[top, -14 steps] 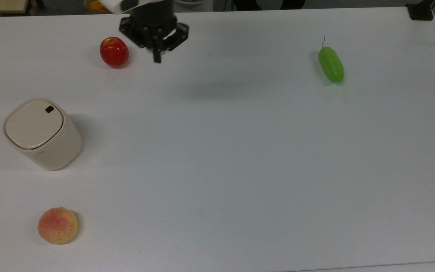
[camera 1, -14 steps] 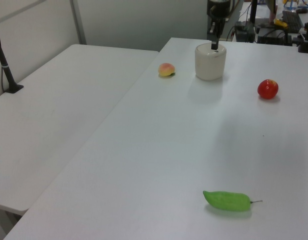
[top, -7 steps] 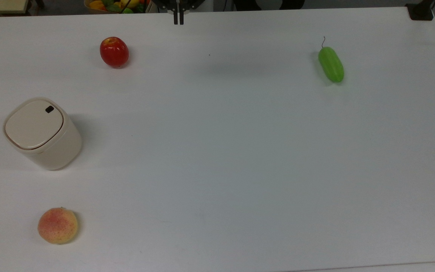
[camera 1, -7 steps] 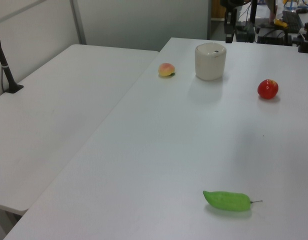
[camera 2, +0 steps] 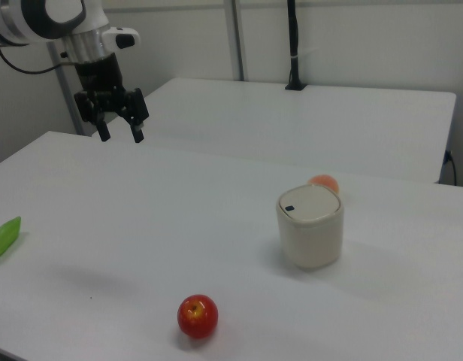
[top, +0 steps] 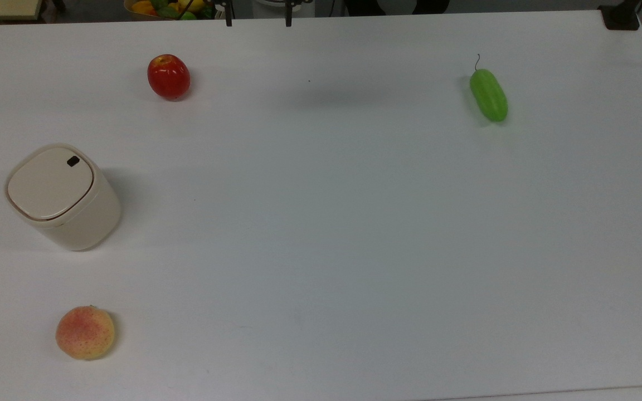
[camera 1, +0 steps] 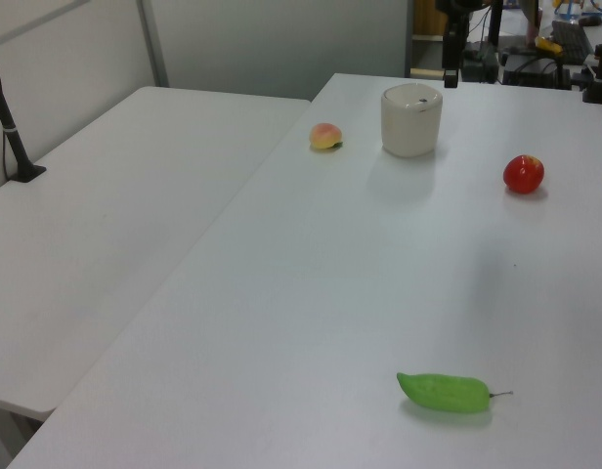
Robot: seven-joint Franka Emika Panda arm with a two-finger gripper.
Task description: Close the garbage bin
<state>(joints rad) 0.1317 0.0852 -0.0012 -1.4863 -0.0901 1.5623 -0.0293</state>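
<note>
Bin [top: 62,195] shut on the white table [top: 354,223], gripper [camera 2: 120,135] raised well away with fingers spread and empty.
In the top view, going left to right: the cream plastic bin stands near the table's left edge, a rounded-square body with its flat lid lying flush and a small black button [top: 73,161] at the lid's corner. A speckled orange-pink peach [top: 85,332] lies below it, well apart, and a glossy red apple [top: 169,76] sits above and to the right. A smooth green cucumber [top: 488,94] with a thin stem lies far right. In the right view the black gripper hangs in the air at upper left, 2 fingers parted, holding nothing, with bare table between it and the bin.
</note>
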